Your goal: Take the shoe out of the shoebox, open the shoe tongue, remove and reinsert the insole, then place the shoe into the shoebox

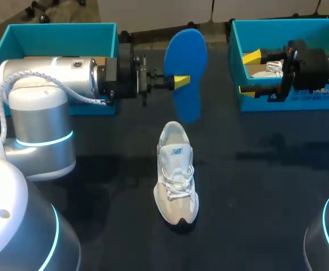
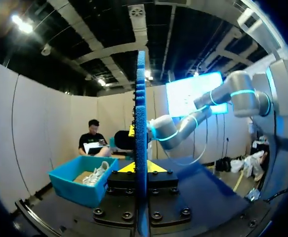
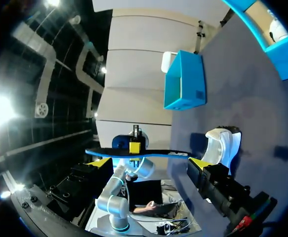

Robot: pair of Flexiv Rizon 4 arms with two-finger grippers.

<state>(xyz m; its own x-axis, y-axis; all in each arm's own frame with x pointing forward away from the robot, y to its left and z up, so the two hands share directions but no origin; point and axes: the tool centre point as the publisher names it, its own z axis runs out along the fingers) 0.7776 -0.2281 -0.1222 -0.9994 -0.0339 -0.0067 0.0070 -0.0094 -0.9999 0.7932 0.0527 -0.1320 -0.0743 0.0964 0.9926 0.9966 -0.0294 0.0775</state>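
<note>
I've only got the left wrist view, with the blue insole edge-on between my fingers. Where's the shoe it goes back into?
Observer: The shoe stands upright in the middle of the table, toe towards the robot, heel end near the insole.
Operator: Is the right arm holding it open?
Observer: No. The right arm's fingers are open and well apart from the shoe, at the near left corner of the right shoebox.
Operator: Where along the insole am I gripping?
Observer: The left arm's fingers pinch one long edge about midway, and the insole's narrower end points towards the shoe.
</note>
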